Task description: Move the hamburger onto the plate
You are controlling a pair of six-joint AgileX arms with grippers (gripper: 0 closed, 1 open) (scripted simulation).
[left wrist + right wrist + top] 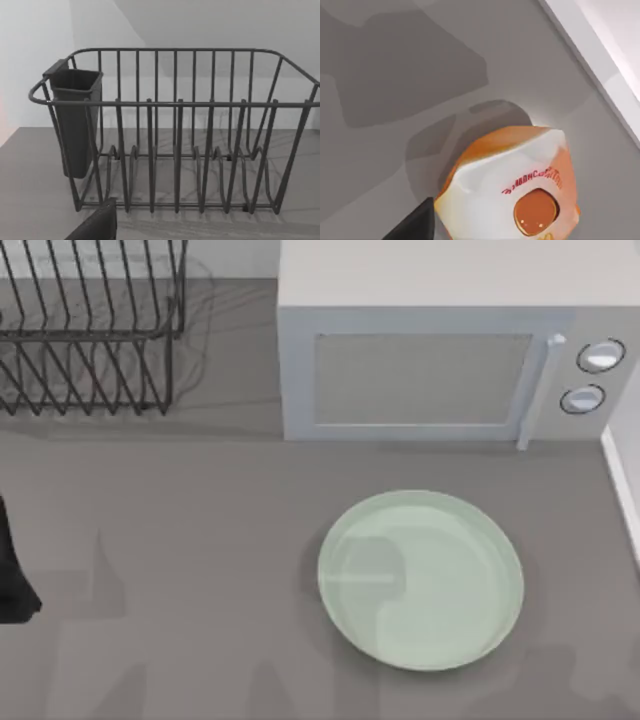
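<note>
The hamburger [510,185] is an orange and white wrapped item with red lettering, lying on the grey table in the right wrist view. A dark part of my right gripper [415,224] shows just beside it, apart from the wrapper. The pale mint-green plate [420,580] lies flat in front of the microwave in the top view, with nothing on it. At the left edge of the top view is a dark piece of my left arm [14,570]. A dark part of my left gripper [96,224] faces the dish rack in the left wrist view.
A white microwave [440,360] with its door shut stands at the back right. A dark wire dish rack [90,330] with a cutlery cup [75,125] stands at the back left. A white wall edge [600,65] runs close to the hamburger.
</note>
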